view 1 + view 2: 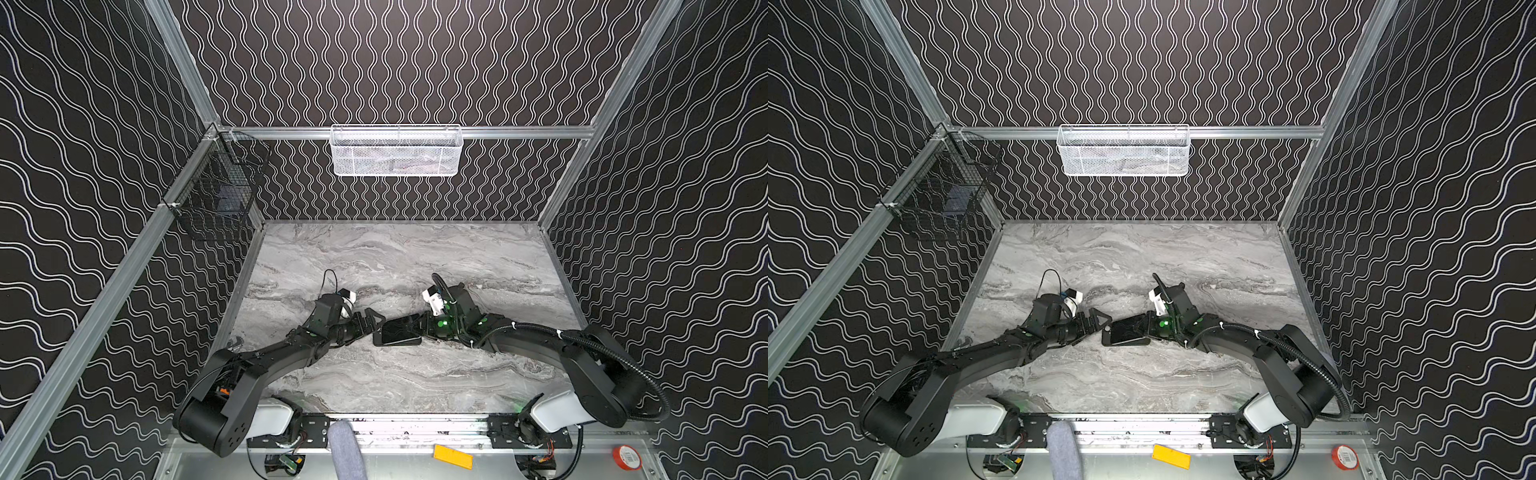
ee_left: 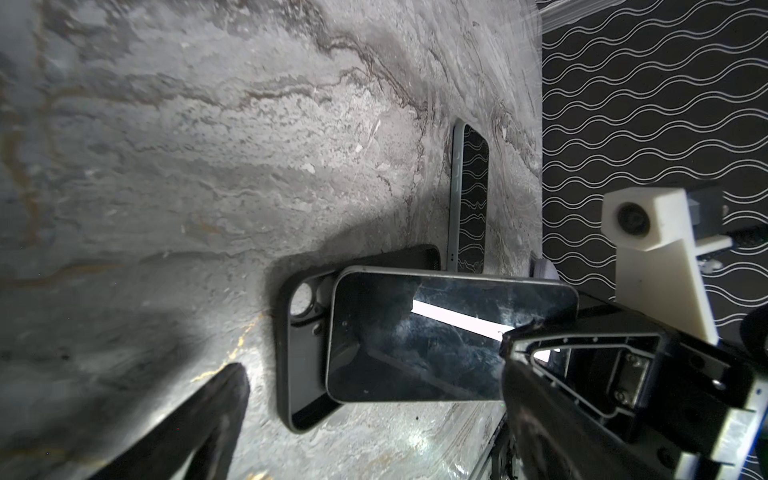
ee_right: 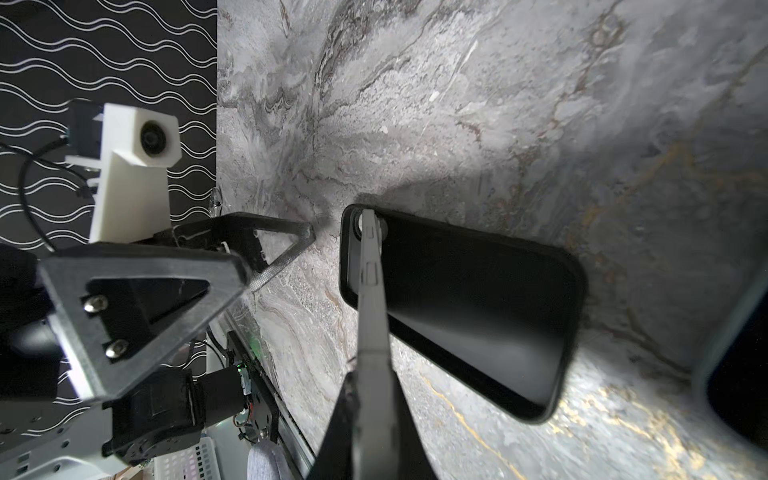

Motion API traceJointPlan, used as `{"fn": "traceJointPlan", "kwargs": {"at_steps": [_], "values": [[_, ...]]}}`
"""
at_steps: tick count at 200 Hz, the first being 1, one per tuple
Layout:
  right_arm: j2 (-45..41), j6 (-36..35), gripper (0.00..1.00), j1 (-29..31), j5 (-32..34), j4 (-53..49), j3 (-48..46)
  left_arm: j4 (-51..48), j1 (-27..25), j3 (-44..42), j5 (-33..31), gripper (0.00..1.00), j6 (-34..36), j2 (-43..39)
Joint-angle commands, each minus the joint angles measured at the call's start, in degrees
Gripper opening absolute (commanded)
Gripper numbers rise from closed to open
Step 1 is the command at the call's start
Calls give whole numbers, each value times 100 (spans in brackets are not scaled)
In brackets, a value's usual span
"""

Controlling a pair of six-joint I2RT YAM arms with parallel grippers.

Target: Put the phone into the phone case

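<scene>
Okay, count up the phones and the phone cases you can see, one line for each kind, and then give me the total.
Phones: 2 (a silver-edged phone with a dark glass screen tilted over the case, and a grey-edged black phone lying farther off)
Phone cases: 1 (a matte black phone case, open side up)
Total: 3

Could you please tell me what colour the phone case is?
The phone case is plain black; it shows best in the right wrist view.

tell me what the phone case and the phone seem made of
Phone case: matte black, likely silicone or soft plastic; dull sheen, rounded lip. Phone: glossy glass front by the look, with sharp bright reflections; pale edge, perhaps metal.
</scene>
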Motion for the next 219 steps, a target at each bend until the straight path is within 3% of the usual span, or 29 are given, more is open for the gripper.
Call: {"fn": "traceJointPlan", "kwargs": {"at_steps": [1, 93, 180, 219], "values": [[36, -133, 3, 10, 272, -137, 26, 138, -95, 36, -15, 98, -93, 8], [222, -264, 4, 10, 410, -485, 109, 191, -464, 168, -253, 98, -337, 342], [283, -33, 5, -78, -342, -720, 469, 67, -460, 241, -387, 98, -344, 322], [479, 50, 5, -176, -323, -1001, 561, 138, -470, 194, -361, 98, -379, 340]]}}
